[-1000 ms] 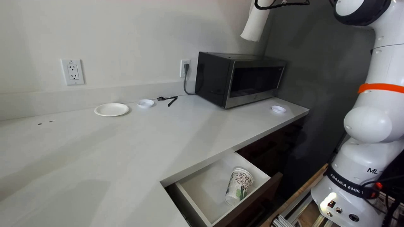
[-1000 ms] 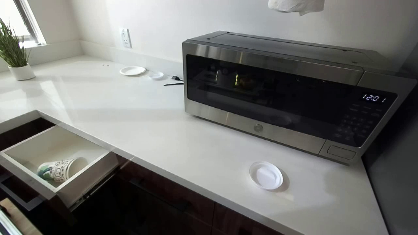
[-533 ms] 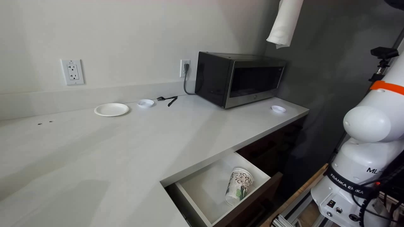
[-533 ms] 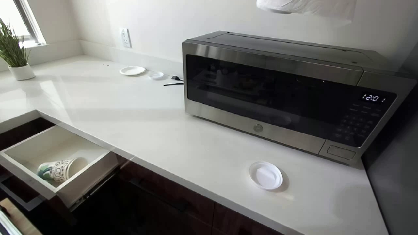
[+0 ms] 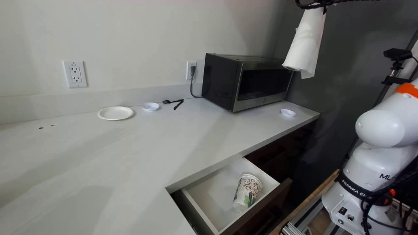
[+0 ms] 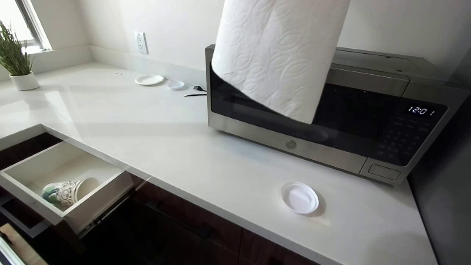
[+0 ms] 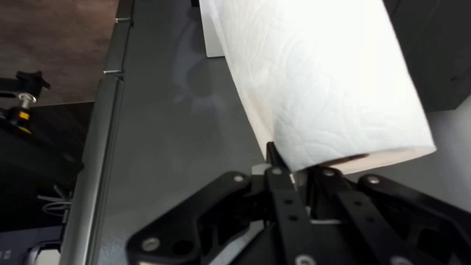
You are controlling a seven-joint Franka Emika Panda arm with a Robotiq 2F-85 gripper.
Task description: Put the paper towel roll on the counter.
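White and quilted, the paper towel roll (image 7: pixel 331 81) fills the upper part of your wrist view, and your gripper (image 7: pixel 293 165) is clenched on it: you have the fingers (image 7: pixel 281 191) pinching the roll's wall at one end, beside the brown core (image 7: pixel 347 159). How deep one fingertip sits, you cannot tell, since the paper hides it.

In both exterior views you see the roll hanging in the air, tilted, covering part of the microwave (image 6: pixel 368 136), its lower end apart from the counter (image 5: pixel 147 156). A loose flap (image 5: pixel 308 72) droops from that end.

Your arm (image 5: pixel 380 129) stands past the counter's front edge. Below that edge the drawer (image 5: pixel 209 202) is pulled out, and inside it a patterned paper cup (image 5: pixel 247 193) lies on its side.

On the counter, in front of the microwave, you find a small white dish (image 6: pixel 300 198). Past the microwave's other side lie a black fork (image 5: pixel 167 102) and a black knife (image 5: pixel 178 105), then a second white dish (image 5: pixel 150 106), with a white plate (image 5: pixel 115 113) near it. Farther along the counter, in an exterior view, a green plant (image 6: pixel 14 55) stands in a white pot (image 6: pixel 24 81) near the window (image 6: pixel 16 25).
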